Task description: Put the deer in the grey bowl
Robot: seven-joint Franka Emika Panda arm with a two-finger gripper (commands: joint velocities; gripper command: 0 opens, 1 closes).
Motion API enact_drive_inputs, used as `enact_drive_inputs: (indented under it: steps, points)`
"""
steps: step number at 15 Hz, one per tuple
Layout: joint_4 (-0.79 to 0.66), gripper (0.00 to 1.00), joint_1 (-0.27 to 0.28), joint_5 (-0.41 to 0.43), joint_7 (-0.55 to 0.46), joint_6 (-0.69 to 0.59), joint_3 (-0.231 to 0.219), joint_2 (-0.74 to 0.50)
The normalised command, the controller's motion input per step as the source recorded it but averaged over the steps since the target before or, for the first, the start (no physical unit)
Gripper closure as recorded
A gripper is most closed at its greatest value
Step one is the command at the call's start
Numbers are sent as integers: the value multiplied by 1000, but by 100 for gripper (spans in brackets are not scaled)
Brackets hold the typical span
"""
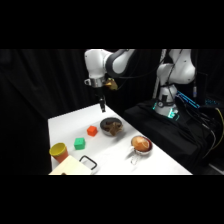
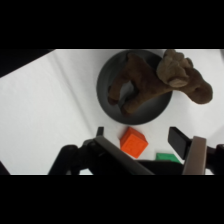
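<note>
From the side, the gripper (image 1: 102,105) is hanging above the table (image 1: 62,125), well clear of the grey bowl (image 1: 106,122), and the deer (image 1: 114,127) is lying as a dark lump in that bowl, so the task is looking done or nearly so. The wrist camera is showing more: the fingers (image 2: 178,140) are standing apart and holding nothing, the deer's body is resting inside the bowl while its head is draping over the rim, and an orange block (image 2: 133,142) is sitting just beside the bowl.
</note>
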Motion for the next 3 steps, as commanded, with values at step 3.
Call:
enact_drive_inputs:
  steps: [3]
  points:
    - [150, 0, -3, 76, -200, -368, 4, -319]
